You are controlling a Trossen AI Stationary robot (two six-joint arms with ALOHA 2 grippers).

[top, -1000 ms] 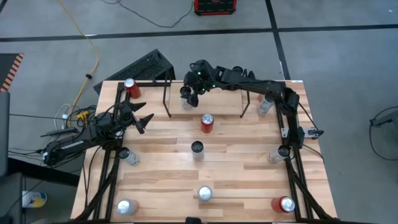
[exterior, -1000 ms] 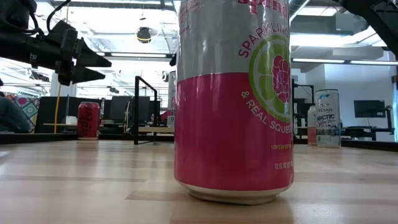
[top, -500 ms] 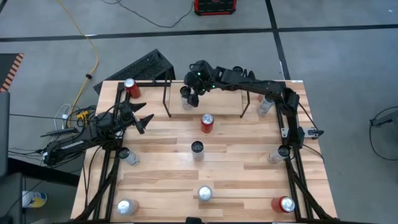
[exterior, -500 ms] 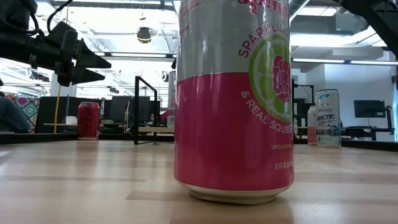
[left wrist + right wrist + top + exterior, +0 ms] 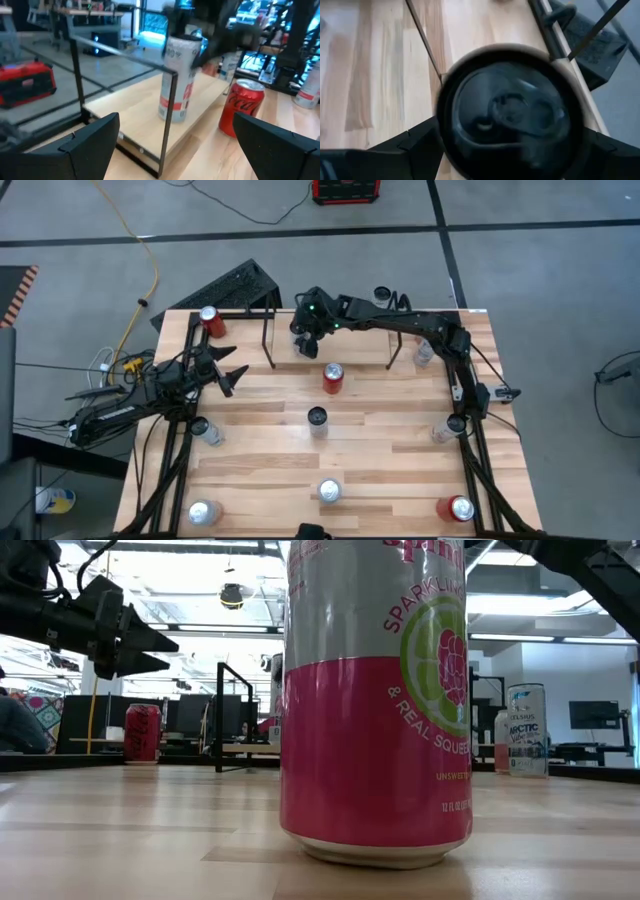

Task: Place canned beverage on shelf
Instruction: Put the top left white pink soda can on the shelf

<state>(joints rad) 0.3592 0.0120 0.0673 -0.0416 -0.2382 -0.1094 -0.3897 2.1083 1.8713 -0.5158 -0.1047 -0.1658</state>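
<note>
Tall pink-and-silver sparkling-water can, low view: top cut off at 12 o'clock edge, and it hides the table's centre behind it. Black-topped silver can on the light wood shelf board, right wrist view: blurred, rim cut off at 6 o'clock edge. Right arm's dark two-finger gripper, high view: fingertips too small to tell apart, masking the can beneath.

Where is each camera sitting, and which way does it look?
High view: above the table, looking down; both arms show.
Low view: at tabletop height, behind a pink can; left gripper shows.
Left wrist view: looks at the shelf.
Right wrist view: looks down on a dark-topped can.
The left wrist and right wrist views share that can.
</note>
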